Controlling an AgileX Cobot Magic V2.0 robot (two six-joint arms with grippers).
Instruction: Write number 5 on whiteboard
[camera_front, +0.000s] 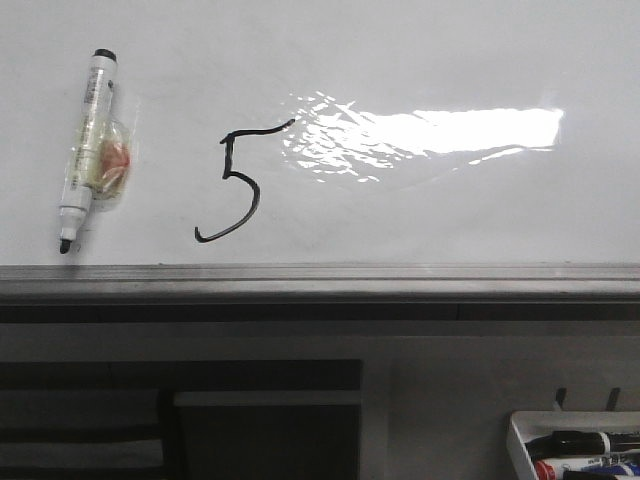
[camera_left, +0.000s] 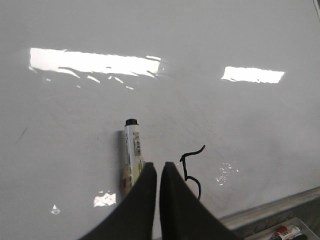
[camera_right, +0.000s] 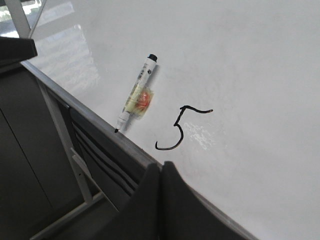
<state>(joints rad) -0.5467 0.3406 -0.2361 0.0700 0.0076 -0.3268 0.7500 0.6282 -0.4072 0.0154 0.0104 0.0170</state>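
On your far left in the front view lies the marker (camera_front: 88, 150), flat on the whiteboard (camera_front: 450, 220), its long axis nearly upright in that picture and leaning a little, with the black cap end away from you and the dark tip pointing down toward the grey edge strip (camera_front: 320, 280), close to it. A crumpled clear wrap with something orange inside (camera_front: 110, 160) hugs its middle. Just to the right of it, apart from it, you see the number 5 (camera_front: 240, 185) drawn in thin black line: its wavy top bar runs off to the upper right, the short stem drops from the bar's left end, and the hooked curve opens to the lower left. Its long axis runs roughly parallel to the marker. Further right a bright patch of glare (camera_front: 430, 135) sits on the board, touching the end of the top bar. At your lower right, a white tray (camera_front: 520, 440) holds more markers. In the wrist views, your left gripper (camera_left: 159, 172) has its fingers slightly apart with nothing between them, and your right gripper (camera_right: 161, 172) is closed and empty.
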